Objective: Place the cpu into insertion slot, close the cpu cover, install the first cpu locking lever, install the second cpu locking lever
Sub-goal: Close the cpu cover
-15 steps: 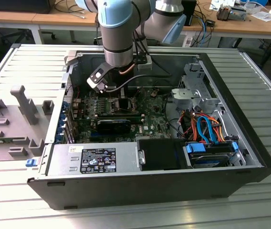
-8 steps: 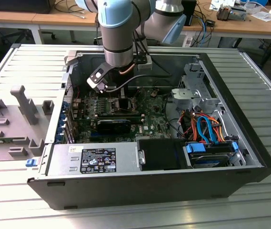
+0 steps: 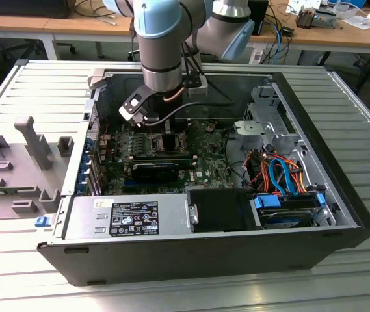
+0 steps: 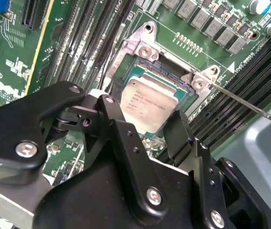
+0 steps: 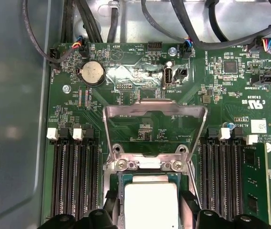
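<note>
One of four steps nearly done: we are seeing the cpu point(image 4: 147, 102) sitting in the insertion slot point(image 4: 161, 71), gripper point(image 4: 142, 110) straddling it (gripping or not, cannot tell), cpu cover point(image 5: 154, 109) standing open, locking lever point(image 4: 249, 104) unlatched.
</note>
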`<action>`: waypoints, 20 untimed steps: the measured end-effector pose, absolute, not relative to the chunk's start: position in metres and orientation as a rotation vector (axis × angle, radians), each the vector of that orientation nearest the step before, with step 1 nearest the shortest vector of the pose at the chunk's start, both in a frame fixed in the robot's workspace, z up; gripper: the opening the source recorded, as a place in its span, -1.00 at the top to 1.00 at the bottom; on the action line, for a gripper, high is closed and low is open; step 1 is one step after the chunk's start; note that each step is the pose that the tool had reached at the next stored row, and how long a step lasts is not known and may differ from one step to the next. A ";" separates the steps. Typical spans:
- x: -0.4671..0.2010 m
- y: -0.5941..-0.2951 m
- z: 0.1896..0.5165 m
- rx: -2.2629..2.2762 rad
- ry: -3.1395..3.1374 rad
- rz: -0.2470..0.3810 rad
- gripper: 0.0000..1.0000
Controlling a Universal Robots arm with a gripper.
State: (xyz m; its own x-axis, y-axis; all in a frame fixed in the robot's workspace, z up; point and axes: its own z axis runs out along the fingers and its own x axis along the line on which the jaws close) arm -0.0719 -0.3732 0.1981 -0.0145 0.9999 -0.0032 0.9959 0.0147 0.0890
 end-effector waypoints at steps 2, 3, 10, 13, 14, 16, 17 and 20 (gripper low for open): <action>-0.075 -0.373 0.198 2.160 2.191 0.097 -0.23; -0.076 -0.373 0.198 2.161 2.192 0.097 -0.23; -0.076 -0.373 0.198 2.160 2.192 0.098 -0.23; -0.076 -0.373 0.198 2.160 2.192 0.097 -0.09; -0.076 -0.373 0.198 2.160 2.192 0.097 -0.08; -0.076 -0.373 0.198 2.160 2.192 0.098 -0.08; -0.076 -0.373 0.198 2.160 2.192 0.098 -0.08; -0.076 -0.373 0.198 2.160 2.192 0.098 -0.08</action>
